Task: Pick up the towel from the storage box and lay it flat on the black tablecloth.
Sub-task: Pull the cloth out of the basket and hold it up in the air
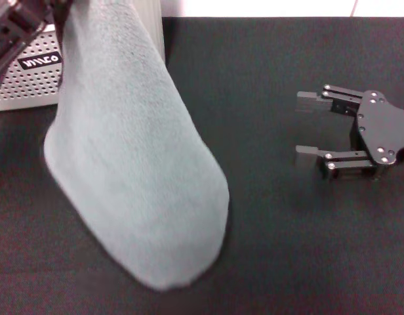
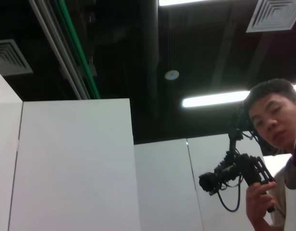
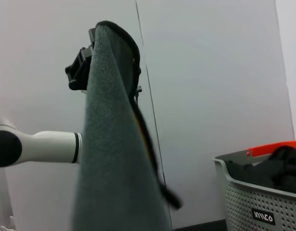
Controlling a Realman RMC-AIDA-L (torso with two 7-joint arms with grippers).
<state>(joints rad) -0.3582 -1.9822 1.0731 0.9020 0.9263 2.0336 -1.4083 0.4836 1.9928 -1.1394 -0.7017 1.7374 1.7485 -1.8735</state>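
The towel hangs as a long drape with its grey-green face toward me, in front of the storage box. My left gripper holds its top end high at the far left, shut on it. In the right wrist view the towel drapes from that gripper, showing dark trim and a sliver of yellow-orange. Its rounded lower end is down near the black tablecloth; I cannot tell if it touches. My right gripper hovers open over the cloth at the right, well apart from the towel.
The light grey perforated box with its black label stands at the far left edge of the cloth and holds dark and orange items. White wall panels stand behind the table. The left wrist view shows a ceiling and a person holding a camera.
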